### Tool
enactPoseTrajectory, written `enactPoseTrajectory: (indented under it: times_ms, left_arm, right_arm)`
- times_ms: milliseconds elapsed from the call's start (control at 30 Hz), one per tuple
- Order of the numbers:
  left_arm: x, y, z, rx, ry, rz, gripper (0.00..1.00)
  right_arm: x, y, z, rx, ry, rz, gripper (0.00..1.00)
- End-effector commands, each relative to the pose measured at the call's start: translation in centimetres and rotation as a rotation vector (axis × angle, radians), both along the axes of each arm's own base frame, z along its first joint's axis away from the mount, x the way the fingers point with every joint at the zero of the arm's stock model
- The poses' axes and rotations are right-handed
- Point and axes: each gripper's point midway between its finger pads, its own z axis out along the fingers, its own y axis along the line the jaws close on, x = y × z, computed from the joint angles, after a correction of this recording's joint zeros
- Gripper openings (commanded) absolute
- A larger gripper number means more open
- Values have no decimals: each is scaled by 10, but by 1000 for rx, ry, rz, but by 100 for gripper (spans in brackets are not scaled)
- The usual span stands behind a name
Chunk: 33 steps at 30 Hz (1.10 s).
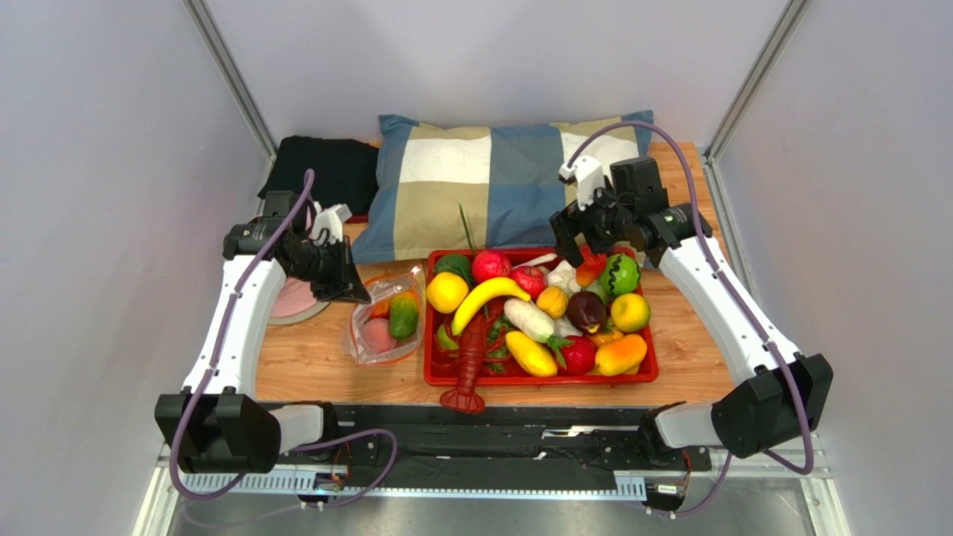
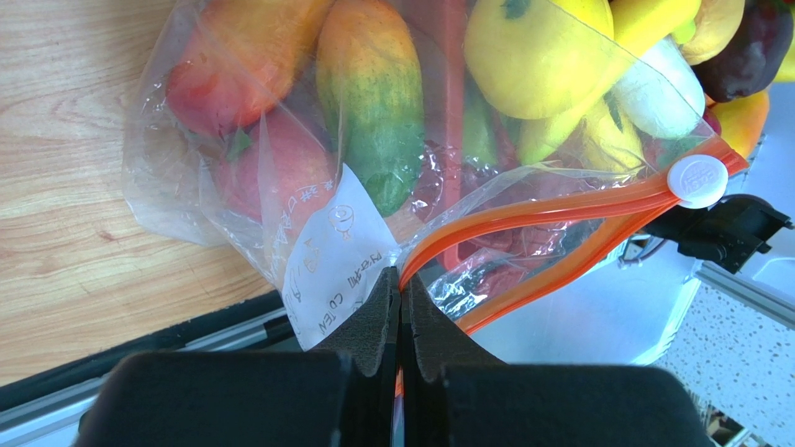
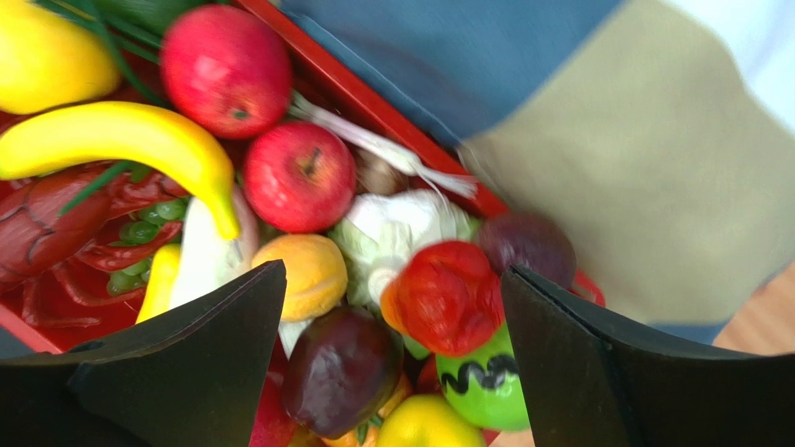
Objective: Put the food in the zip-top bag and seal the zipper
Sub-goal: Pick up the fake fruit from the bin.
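The zip-top bag (image 1: 378,329) lies on the table (image 1: 313,369) left of centre in the top view, just beside the red tray (image 1: 537,381). A green-orange mango (image 2: 369,93) and a pink peach (image 2: 280,172) are inside it. Its orange zipper (image 2: 560,209) gapes, with the white slider (image 2: 698,180) at the right end in the left wrist view. The left claw (image 2: 401,303) is clamped on the bag's mouth corner. The right claw (image 3: 392,279), spread wide and holding nothing, hangs over the food (image 1: 492,293) in the tray's upper right part.
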Motion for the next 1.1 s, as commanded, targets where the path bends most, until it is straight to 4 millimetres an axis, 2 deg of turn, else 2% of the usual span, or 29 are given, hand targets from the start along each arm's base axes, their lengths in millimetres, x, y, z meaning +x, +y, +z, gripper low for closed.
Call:
enactPoseTrajectory:
  times_ms: [0,100,267,767,967,1067]
  left_arm:
    - [5,-2,10,-14,-40,-7,0]
    - [4,-2,9,-13,-37,-8,0]
    - [3,-2,10,-9,-40,-10,0]
    - [4,0,10,1,-39,-9,0]
    - [5,1,9,8,-39,-6,0]
    - [5,1,9,8,-39,-7,0]
  right_arm:
    - [-4,-31,-18,3,105,-230,89]
    - [-4,-40,-32,-8,150,-311,84]
    - [-4,-48,-44,6,198,-394,84]
    - [-2,-45,-76,-4,291,-419,82]
    - [-3,-44,-83,-4,307,-424,80]
    - [-2,-41,-84,12,314,-420,75]
